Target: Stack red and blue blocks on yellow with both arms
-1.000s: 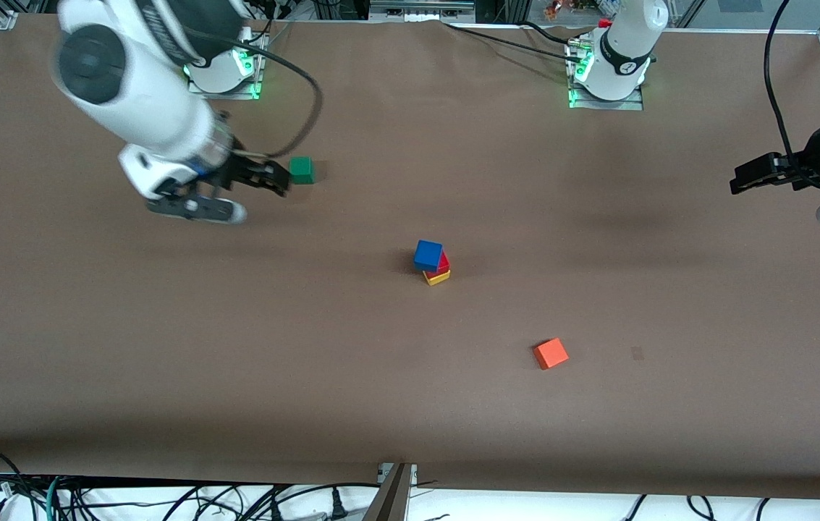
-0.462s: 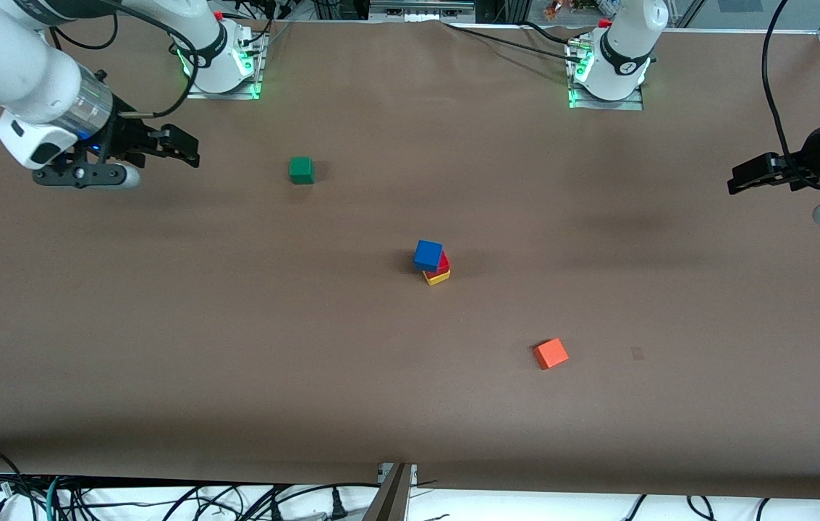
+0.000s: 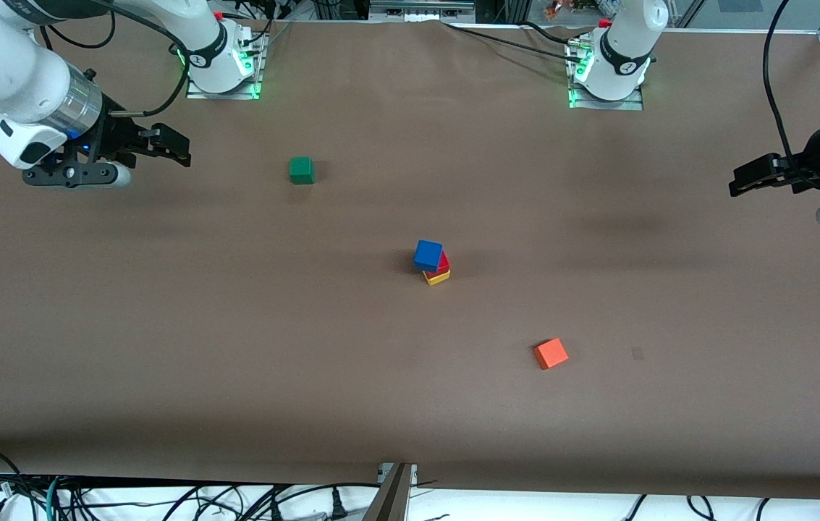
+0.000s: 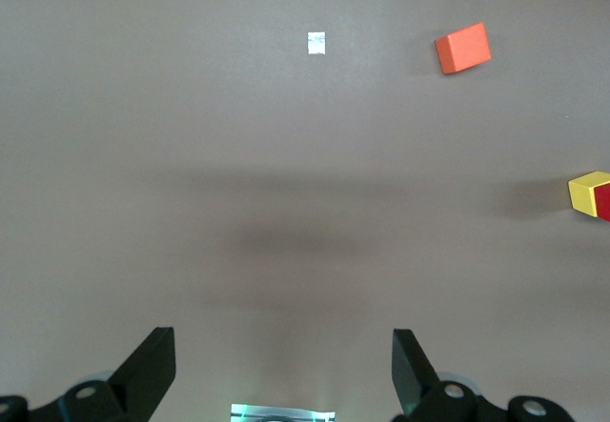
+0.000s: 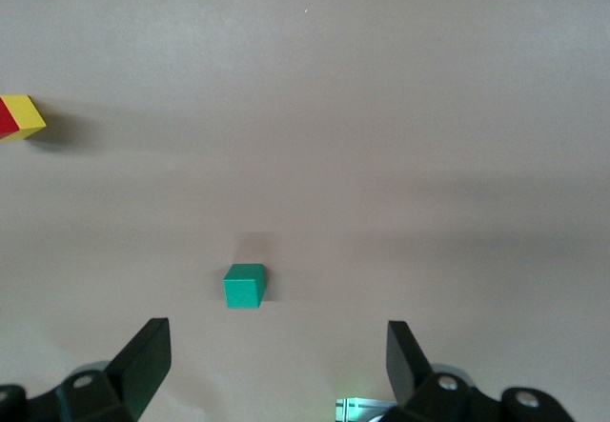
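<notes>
Blue cube [image 3: 428,255] is sitting on the red cube [image 3: 442,263], which is resting on the yellow cube [image 3: 438,276] mid-table, so we are judging the stack done. We are holding our left gripper [image 3: 742,177] and right gripper [image 3: 176,148] over opposite table ends, jaws apart, empty.

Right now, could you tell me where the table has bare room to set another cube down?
Bare table runs between the green cube and the camera, and between the orange cube and the left gripper. Only the blue-red-yellow stack crowds the middle.
</notes>
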